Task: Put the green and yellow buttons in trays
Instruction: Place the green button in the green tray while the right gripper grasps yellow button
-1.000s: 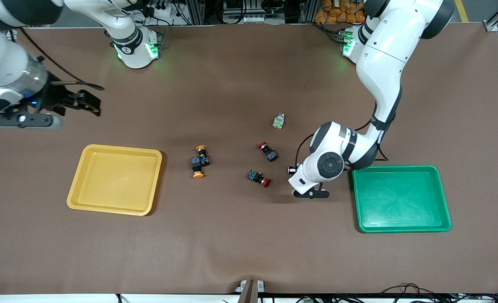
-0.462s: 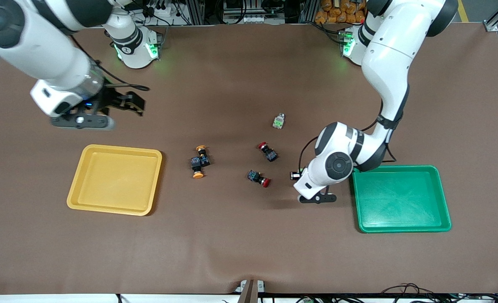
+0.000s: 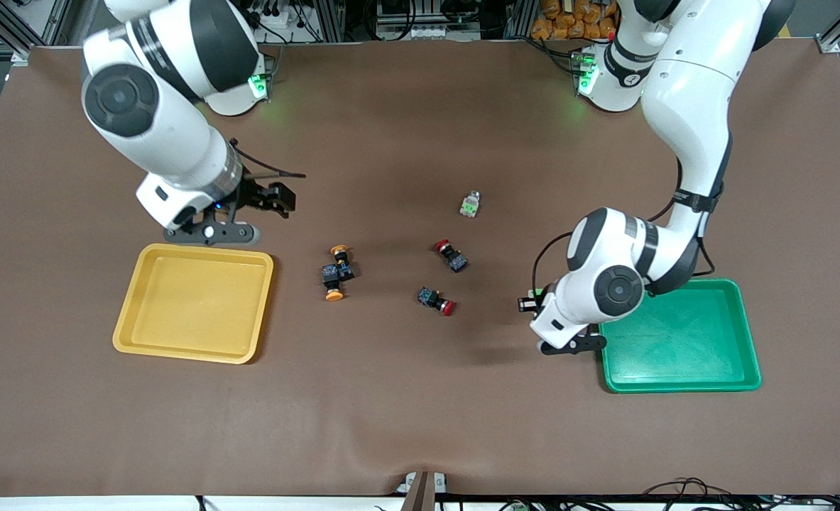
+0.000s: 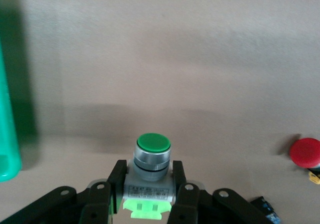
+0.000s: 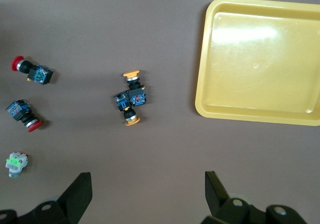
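The left hand is clamped on a green button, cap pointing away from the wrist, its body pinched between the fingers. In the front view the left hand hangs over the bench just beside the green tray, on the side toward the yellow tray; the wrist hides most of it.

The right hand is spread wide and holds nothing. In the front view the right hand hangs over the bench near the yellow tray's corner.

A second green button lies farther from the camera than two red buttons. Two yellow buttons lie touching, between the yellow tray and the red buttons.
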Action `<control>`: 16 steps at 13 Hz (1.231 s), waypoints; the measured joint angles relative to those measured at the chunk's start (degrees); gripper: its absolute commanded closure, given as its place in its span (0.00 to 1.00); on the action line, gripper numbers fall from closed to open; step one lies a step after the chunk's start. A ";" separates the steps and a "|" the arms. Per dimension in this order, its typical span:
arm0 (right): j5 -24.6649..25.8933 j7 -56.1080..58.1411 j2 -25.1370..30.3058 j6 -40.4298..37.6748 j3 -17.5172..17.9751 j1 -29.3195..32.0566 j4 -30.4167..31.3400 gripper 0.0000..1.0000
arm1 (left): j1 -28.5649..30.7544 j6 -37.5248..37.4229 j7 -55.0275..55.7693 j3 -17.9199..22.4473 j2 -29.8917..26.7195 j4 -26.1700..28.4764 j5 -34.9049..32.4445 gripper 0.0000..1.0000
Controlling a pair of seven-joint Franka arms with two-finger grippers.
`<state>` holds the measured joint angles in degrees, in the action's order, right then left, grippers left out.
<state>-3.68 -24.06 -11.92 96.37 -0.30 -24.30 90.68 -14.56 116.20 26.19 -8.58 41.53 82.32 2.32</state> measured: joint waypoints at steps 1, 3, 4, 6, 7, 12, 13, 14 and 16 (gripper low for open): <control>-0.12 -0.01 -0.87 1.14 -0.09 0.00 0.11 0.00 | 0.59 -0.05 0.00 0.05 0.00 0.00 -0.99 1.00; -0.92 -0.01 -3.96 4.88 -0.15 0.00 0.47 0.00 | 2.15 -0.23 -0.24 0.13 0.03 0.03 -3.81 1.00; -1.28 -0.01 -5.93 6.83 -0.14 0.00 0.51 0.00 | 3.21 -0.64 -0.97 0.16 0.05 0.05 -4.96 1.00; -1.65 -0.01 -9.10 9.72 -0.15 0.00 0.51 0.00 | 5.31 -1.92 -3.75 0.24 0.22 0.17 -6.30 1.00; -1.68 -0.01 -10.35 11.22 -0.15 0.00 0.51 0.00 | 6.34 -2.17 -5.30 0.27 0.35 0.25 -6.52 1.00; -1.71 0.12 -14.33 16.70 -0.13 -0.04 0.52 0.00 | 10.58 -2.71 -13.45 1.36 0.65 0.31 -7.99 1.00; -1.70 0.55 -14.73 17.51 -0.16 -0.03 0.54 0.00 | 11.46 -2.79 -14.36 1.45 0.76 0.35 -9.50 1.00; -1.70 1.48 -15.27 18.41 -0.25 -0.01 0.58 0.00 | 12.27 -2.86 -15.16 1.47 1.02 0.42 -10.76 1.00; -1.70 3.87 -16.53 21.52 -0.58 0.30 1.78 0.00 | 13.55 -2.89 -17.19 1.48 2.08 0.51 -11.69 1.00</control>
<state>-5.38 -20.20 -28.45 117.89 -0.88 -24.00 92.45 -1.01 113.31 9.00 -7.09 43.61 82.83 -9.38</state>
